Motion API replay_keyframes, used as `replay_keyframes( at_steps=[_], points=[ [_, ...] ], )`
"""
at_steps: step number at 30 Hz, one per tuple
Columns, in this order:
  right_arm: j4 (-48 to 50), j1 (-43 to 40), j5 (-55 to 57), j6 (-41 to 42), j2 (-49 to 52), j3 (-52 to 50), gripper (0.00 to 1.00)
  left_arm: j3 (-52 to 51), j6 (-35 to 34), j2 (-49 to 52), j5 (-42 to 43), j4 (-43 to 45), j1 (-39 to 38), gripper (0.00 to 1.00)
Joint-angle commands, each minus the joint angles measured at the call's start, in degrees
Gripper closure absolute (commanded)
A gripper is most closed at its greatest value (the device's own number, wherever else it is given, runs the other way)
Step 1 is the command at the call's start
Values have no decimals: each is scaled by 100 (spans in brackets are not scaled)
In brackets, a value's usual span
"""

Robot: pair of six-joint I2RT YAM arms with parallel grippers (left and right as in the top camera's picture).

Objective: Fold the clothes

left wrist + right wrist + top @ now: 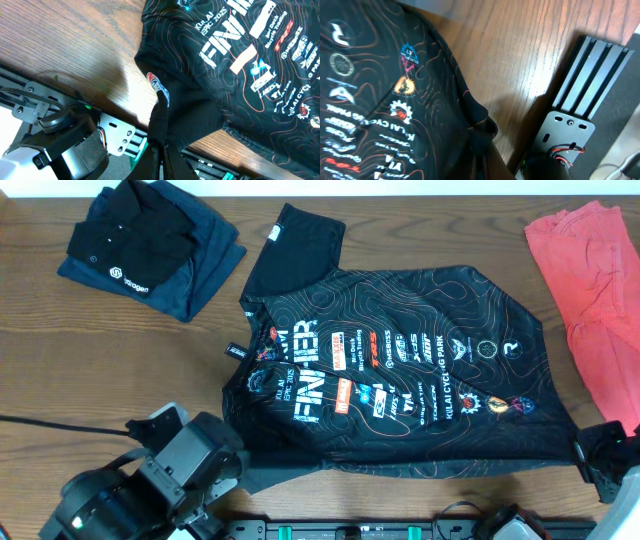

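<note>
Jersey (400, 370) is spread out, its near edge held up off the table (100, 380). The left gripper (232, 468) pinches its near left corner tight. The right gripper (590, 452) pinches its near right corner.

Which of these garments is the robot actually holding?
The black jersey with sponsor logos and orange contour lines: the left gripper and right gripper both pinch its near edge. The folded black polo and coral-red garment lie untouched.

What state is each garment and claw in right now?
jersey: unfolded, near edge lifted, logos up.
left claw: shut on jersey's near edge.
right claw: shut on jersey's near corner.
polo: folded, lying on blue garment.
blue garment: folded, under polo.
red garment: unfolded, rumpled.
</note>
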Motion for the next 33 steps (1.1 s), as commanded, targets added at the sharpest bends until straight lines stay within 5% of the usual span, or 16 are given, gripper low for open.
replay_keyframes(
  at_steps=[1, 11, 33],
  points=[
    [-155, -37, 131, -46, -203, 376, 98, 101, -11, -22, -55, -446, -13, 94],
    [-179, -35, 144, -48, -391, 568, 98, 103, -184, 61, -1075, -376, -11, 94],
    [584, -24, 66, 302, 420, 518, 98, 107, 166, 1572, -2656, 1558, -7, 94]
  ],
)
